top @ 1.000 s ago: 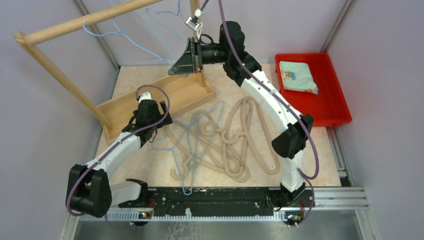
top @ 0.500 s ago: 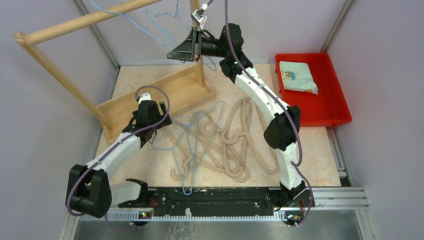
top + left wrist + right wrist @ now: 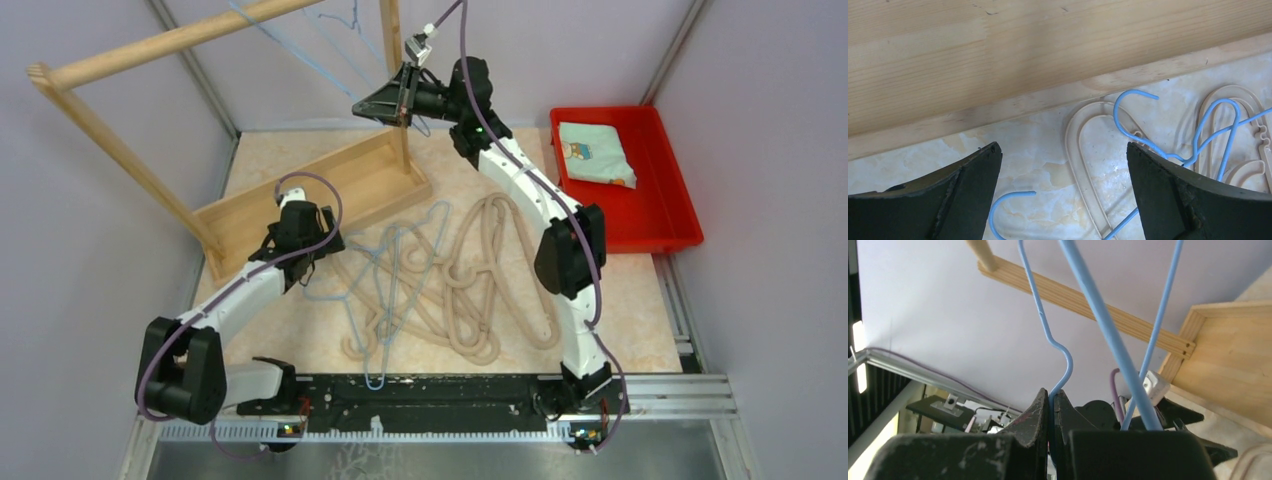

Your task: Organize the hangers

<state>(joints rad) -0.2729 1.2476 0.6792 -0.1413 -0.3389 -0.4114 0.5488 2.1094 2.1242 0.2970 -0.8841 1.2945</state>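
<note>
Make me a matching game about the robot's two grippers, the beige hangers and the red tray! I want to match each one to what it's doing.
Things:
1. left gripper
2. right gripper
3. beige hangers
4. red tray

What it's doing:
A. holds a folded cloth
B. shut on a blue hanger, up by the rack
C. open, low over the table
D. lying in a heap on the table

Right pairs: 1-C, 2-B, 3-D, 4-A
</note>
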